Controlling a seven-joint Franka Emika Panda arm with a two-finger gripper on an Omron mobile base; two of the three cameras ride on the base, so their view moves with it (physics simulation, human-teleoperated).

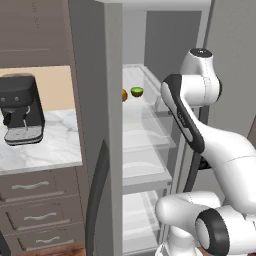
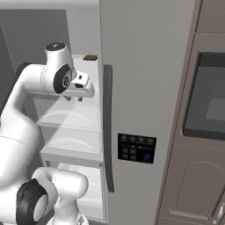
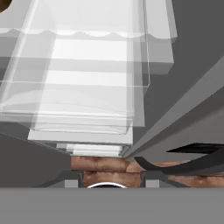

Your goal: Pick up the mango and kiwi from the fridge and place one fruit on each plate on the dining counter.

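The fridge [image 1: 150, 130] stands open, showing its white inside and clear glass shelves. On an upper shelf lies the green kiwi [image 1: 137, 91]. Just left of it the orange-yellow mango [image 1: 124, 95] peeks from behind the door edge. My gripper [image 2: 74, 99] hangs in front of the fridge, to the right of the fruit and pointing down. It is open, and its fingertips [image 3: 72, 183] stand wide apart with nothing between them. Below it the hand view looks down over the stacked glass shelves [image 3: 87, 100]. A dark orange-brown rounded bit [image 3: 3, 4] shows at that view's top left corner. The plates and dining counter are out of view.
The open left door [image 1: 92, 100] with its dark handle [image 1: 97, 190] stands close to my arm. Left of it are a coffee machine [image 1: 21, 109] on a marble worktop [image 1: 50, 150] and drawers. The shut right door [image 2: 145, 110] and a wall oven [image 2: 208, 101] lie to the right.
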